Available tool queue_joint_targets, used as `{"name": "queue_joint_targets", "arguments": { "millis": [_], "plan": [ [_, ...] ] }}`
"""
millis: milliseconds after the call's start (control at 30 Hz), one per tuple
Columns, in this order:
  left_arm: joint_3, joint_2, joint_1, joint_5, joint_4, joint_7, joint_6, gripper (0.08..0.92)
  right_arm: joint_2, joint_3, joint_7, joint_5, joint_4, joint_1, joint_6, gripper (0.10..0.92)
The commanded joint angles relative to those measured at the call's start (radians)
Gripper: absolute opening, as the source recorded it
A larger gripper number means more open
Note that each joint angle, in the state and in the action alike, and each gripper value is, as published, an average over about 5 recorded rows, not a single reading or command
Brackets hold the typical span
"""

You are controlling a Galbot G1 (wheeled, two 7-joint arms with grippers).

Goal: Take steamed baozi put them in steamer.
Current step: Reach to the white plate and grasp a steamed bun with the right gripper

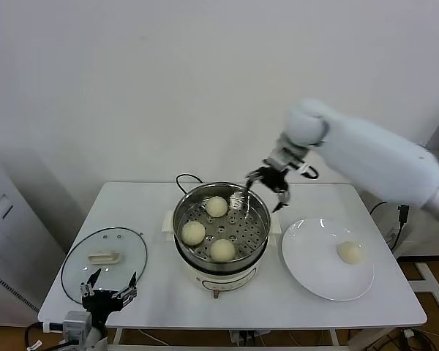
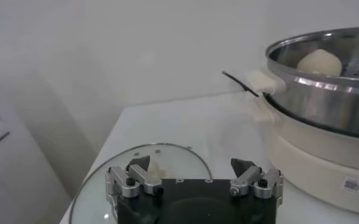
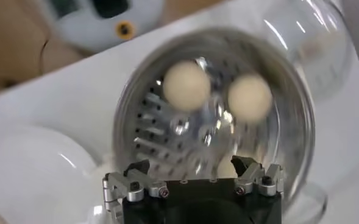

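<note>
**Three baozi in steamer, one on plate; both pincers wide and empty**

Right pincer (image 1: 267, 189): hung over the far right rim of the steamer (image 1: 221, 252), fingers spread wide, nothing between them. In the right wrist view the right pincer (image 3: 194, 173) looked straight down into the pot; its two fingertips (image 3: 138, 168) stood well apart and touched neither bun nor tray.

Left pincer (image 1: 108, 287): sat low at the near left edge of the tabletop (image 1: 161, 300), just over the near rim of the glass lid (image 1: 128, 252). Jaws wide, holding nothing. The left wrist view showed the same: left pincer (image 2: 191, 173) empty, glass lid (image 2: 179, 155) lying flat beneath it.

Containers:
- Steamer stood at tabletop centre on its cream-white base, black cord (image 1: 186, 179) trailing behind. On the perforated tray lay three baozi: one at the far side (image 1: 216, 206), one at the left (image 1: 193, 232), one at the near side (image 1: 222, 249). All apart from each other.
- White plate (image 1: 307, 274) lay to the right of the steamer, close to it. One baozi (image 1: 350, 251) rested on its right half.
- Glass lid lay flat to the left of the steamer, cream handle (image 1: 104, 257) up.
</note>
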Motion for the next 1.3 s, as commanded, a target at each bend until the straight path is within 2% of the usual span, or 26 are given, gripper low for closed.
{"name": "queue_joint_targets", "arguments": {
  "millis": [33, 233, 467, 767, 1000, 1300],
  "plan": [
    [0.004, -0.049, -0.01, -0.054, 0.014, 0.008, 0.003, 0.823, -0.33, 0.17, -0.009, -0.014, -0.03, -0.152, -0.294, 0.823],
    [0.013, -0.049, -0.016, -0.057, 0.027, 0.014, 0.013, 0.823, -0.332, 0.369, 0.026, -0.262, -0.086, -0.412, -0.197, 0.823],
    [0.015, -0.049, -0.004, -0.056, 0.03, 0.018, 0.015, 0.823, -0.212, 0.46, 0.074, -0.444, -0.25, -0.54, -0.06, 0.823],
    [0.003, -0.049, 0.002, -0.051, 0.037, 0.014, 0.033, 0.823, -0.117, 0.489, 0.033, -0.453, -0.426, -0.537, -0.035, 0.823],
    [0.011, -0.049, 0.0, -0.042, 0.045, 0.019, 0.035, 0.823, -0.12, 0.479, 0.046, -0.467, -0.415, -0.55, -0.084, 0.823],
    [0.013, -0.049, -0.003, -0.042, 0.049, 0.019, 0.037, 0.823, -0.102, 0.52, 0.122, -0.51, -0.422, -0.604, -0.069, 0.823]
  ]
}}
